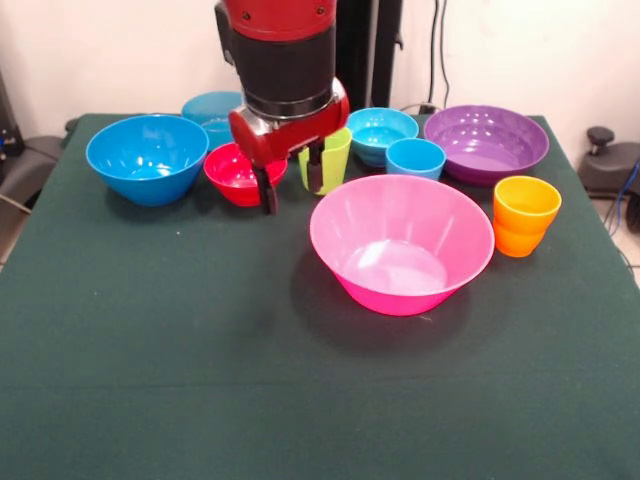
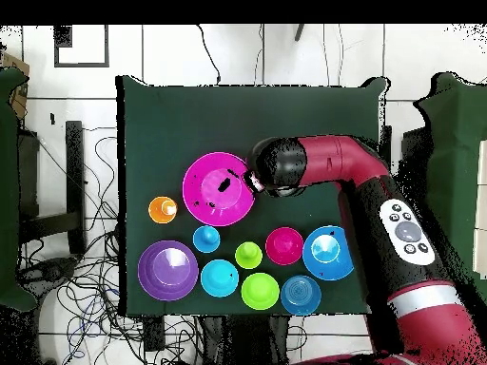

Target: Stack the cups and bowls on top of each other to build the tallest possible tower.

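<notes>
Nearest the camera sits the huge pink bowl (image 1: 400,243), upright and empty on the green table (image 1: 150,380), roughly mid-table and well clear of every edge; nothing is stacked in it yet, so no tower exists at this point. Just beside it toward the table's right edge in the front view stands the orange cup (image 1: 523,215), apart from the bowl. Along the far edge runs the rest of the ware: large blue bowl (image 1: 147,157), small red bowl (image 1: 240,172), lime green cup (image 1: 330,158), light blue cup (image 1: 415,158), a small blue bowl (image 1: 380,133), the wide purple bowl (image 1: 486,142), and the ribbed cyan bowl (image 1: 212,108) behind the large blue one. Overhead also shows a lime green bowl (image 2: 260,291) at that edge, hidden by the arm in the front view. Gripper (image 1: 291,182) hangs over open table beside the pink bowl's rim, fingers parted and holding nothing; one finger overlaps the green cup in the front view, but does not touch it. Judged risks: a descent from here could clip the pink bowl's rim, since it is closest to the fingers; glossy plastic may slip in a pinch; a cup set off-centre in the sloped pink bowl could slide and lean.
</notes>
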Available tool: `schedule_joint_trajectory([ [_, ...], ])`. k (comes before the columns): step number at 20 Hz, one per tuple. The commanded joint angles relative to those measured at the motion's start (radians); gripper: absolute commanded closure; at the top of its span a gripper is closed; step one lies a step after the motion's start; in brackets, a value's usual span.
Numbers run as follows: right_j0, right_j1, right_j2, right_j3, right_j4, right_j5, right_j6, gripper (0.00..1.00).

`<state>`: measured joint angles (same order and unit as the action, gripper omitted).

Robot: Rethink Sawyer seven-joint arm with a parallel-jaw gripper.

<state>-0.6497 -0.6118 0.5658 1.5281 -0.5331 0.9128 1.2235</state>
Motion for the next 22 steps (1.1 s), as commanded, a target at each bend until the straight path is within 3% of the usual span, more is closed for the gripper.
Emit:
schedule_joint_trajectory([
  [1,0.043,0.144,0.022,0.007,-0.042,-0.107,-0.024,0.00],
  [7,0.076,0.203,-0.004,-0.035,-0.067,-0.187,0.015,0.00],
  [15,0.109,0.206,-0.042,-0.047,-0.066,-0.216,0.040,0.00],
  [22,0.174,0.174,-0.162,-0.067,-0.130,-0.261,0.132,0.00],
])
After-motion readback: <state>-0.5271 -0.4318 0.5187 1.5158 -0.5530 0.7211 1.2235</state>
